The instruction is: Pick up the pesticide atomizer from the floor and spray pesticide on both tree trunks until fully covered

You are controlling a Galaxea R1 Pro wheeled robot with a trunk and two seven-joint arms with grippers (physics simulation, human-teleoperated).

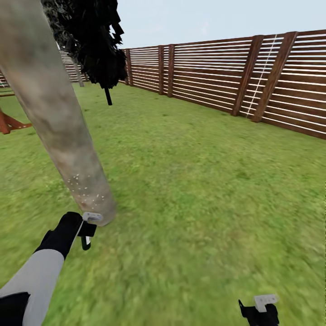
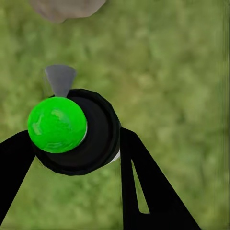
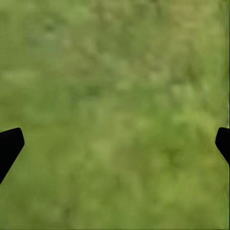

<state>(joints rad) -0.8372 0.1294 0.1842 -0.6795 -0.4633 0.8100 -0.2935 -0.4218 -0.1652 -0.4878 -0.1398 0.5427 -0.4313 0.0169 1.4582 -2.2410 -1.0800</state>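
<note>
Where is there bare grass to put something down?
The wide lawn between the tree trunk and the brown fence is bare. Grass under the right tool is bare too. It is crowded at the trunk's foot, where the left tool holds the atomizer.

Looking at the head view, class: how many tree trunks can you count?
2. One thick trunk stands close by the left gripper; a thin one stands far off by the fence. Others may be hidden.

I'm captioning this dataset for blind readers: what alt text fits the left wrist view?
Two black fingers of the left gripper clamp a round black atomizer with a bright green ball-like top, above blurred green lawn. The grey-brown tree trunk base lies just beyond.
</note>
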